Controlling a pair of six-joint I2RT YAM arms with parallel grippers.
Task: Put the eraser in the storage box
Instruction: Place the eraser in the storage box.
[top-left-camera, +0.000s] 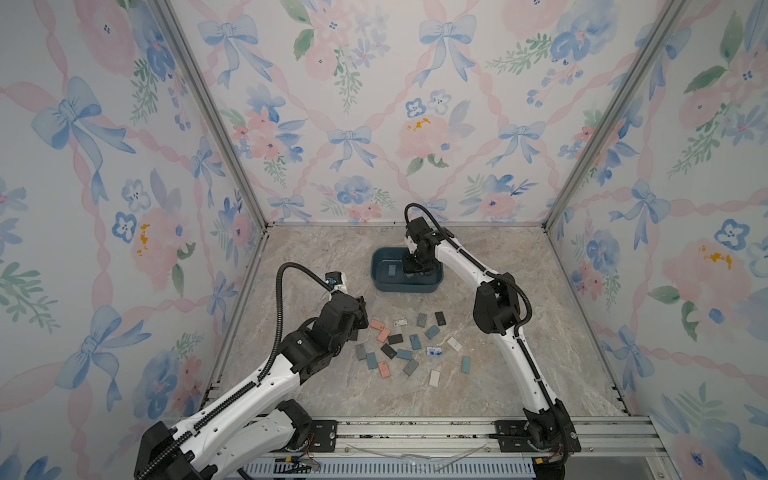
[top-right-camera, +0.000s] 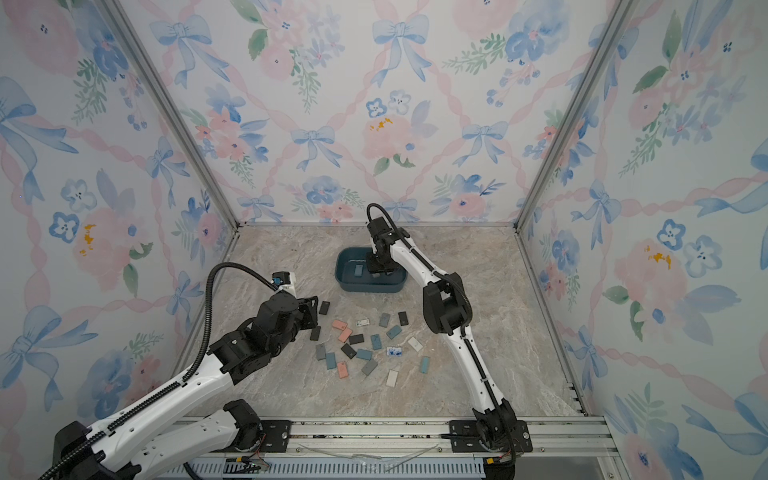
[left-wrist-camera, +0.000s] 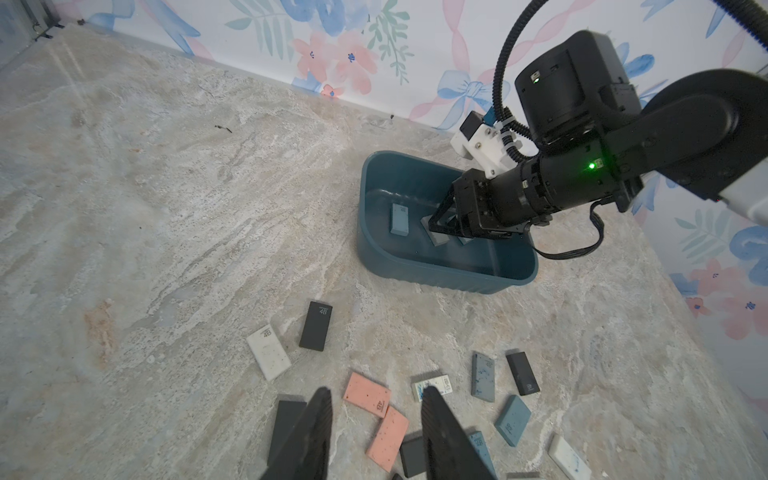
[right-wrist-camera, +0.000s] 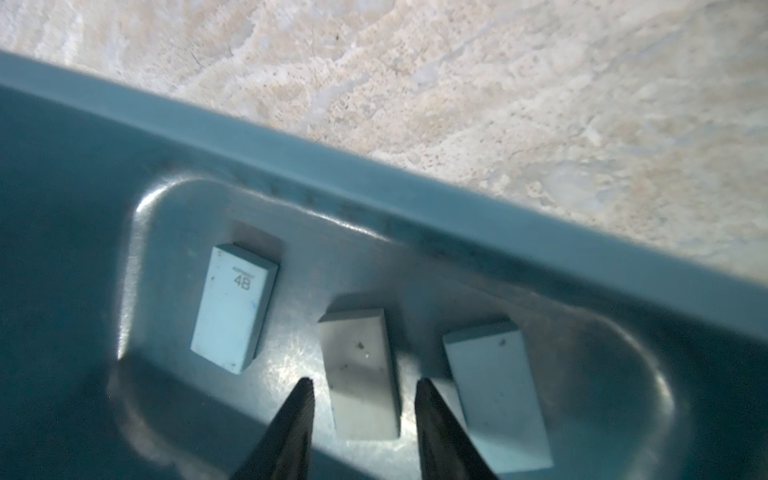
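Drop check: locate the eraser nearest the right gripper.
Right wrist view: grey eraser lies on the storage box floor, between the 4B eraser and a pale eraser.

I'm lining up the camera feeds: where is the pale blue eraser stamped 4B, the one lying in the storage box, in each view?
Both top views: pale blue eraser on the floor of the storage box, left half.
Left wrist: the eraser on the box floor, apart from the grey eraser.
Right wrist: the eraser flat on the box floor, 4B facing up.
Shared landmark: the storage box's teal rim.
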